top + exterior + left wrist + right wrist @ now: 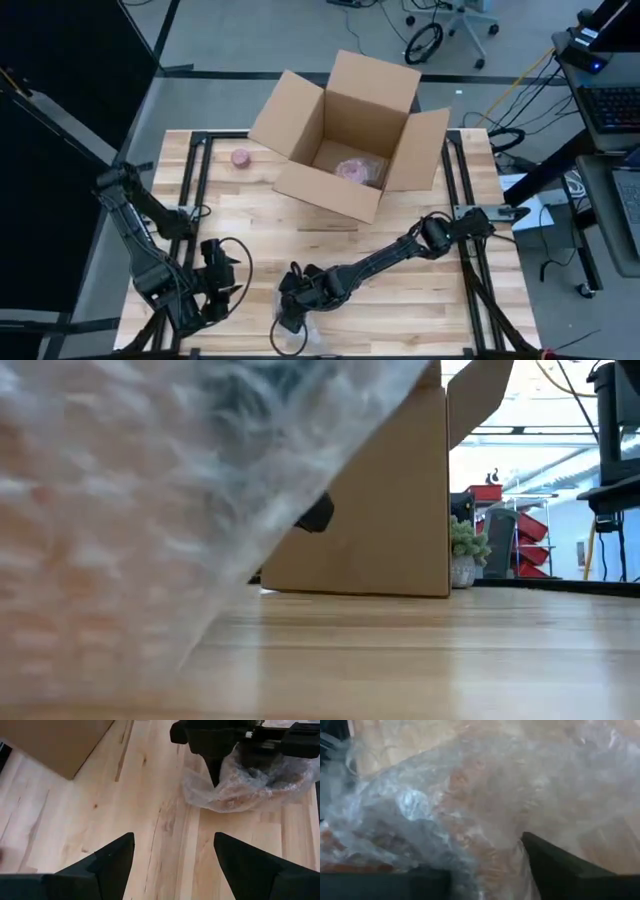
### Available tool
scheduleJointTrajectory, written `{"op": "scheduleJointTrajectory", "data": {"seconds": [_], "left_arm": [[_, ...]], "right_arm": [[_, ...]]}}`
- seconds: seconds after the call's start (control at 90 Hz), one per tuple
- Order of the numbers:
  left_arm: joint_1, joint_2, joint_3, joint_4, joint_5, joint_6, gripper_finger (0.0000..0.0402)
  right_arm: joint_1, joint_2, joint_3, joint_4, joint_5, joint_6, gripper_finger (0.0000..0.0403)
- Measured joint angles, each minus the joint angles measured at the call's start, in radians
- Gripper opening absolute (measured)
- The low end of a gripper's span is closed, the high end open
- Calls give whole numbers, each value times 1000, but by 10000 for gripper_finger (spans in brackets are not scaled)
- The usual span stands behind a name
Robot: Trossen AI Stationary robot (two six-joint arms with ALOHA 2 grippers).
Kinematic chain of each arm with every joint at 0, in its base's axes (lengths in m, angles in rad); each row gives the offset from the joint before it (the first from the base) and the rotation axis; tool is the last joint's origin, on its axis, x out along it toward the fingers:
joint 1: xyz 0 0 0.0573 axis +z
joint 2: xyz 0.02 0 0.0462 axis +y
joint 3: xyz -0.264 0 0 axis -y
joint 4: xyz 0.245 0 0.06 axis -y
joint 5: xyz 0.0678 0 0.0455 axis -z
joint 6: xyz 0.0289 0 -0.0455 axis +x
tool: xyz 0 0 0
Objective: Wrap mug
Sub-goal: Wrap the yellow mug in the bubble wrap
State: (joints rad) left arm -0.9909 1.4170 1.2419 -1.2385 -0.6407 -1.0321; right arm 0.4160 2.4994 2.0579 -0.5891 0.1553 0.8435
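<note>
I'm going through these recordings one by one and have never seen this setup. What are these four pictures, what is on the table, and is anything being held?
Two dark robot arms work at a wooden table. One picture looks straight down from above, one looks level across the tabletop, and one comes from a camera on each arm's wrist.

On the table stands an open cardboard box with a pinkish wrapped item inside. A small pink object lies to the box's left.

At the near edge, the right hand is down in a bubble-wrap bundle with something reddish inside; its fingers are buried, so I cannot tell whether it grips. That wrap fills the right wrist picture and half the low one.

The left hand waits open beside it, empty.
</note>
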Motion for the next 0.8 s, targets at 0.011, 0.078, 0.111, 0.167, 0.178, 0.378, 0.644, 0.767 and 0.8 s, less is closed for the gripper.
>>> {"op": "scheduleJointTrajectory", "data": {"seconds": [0.011,0.078,0.111,0.167,0.178,0.378,0.644,0.767,0.8], "left_arm": [[0,0,0,0,0,0,263],[0,0,0,0,0,0,263],[0,0,0,0,0,0,263],[0,0,0,0,0,1,263],[0,0,0,0,0,1,263],[0,0,0,0,3,17,263],[0,0,0,0,8,26,263],[0,0,0,0,9,26,263],[0,0,0,0,9,26,263]], "right_arm": [[0,1,3,0,0,-4,206],[0,6,34,-16,2,-28,228],[0,6,55,-29,2,-41,235],[0,9,90,-59,2,-66,244],[0,10,96,-65,2,-70,246],[1,20,180,-122,-8,-149,252],[1,19,234,-170,-34,-153,253],[-2,15,241,-170,-47,-152,253],[-4,13,241,-175,-63,-151,254]]}}
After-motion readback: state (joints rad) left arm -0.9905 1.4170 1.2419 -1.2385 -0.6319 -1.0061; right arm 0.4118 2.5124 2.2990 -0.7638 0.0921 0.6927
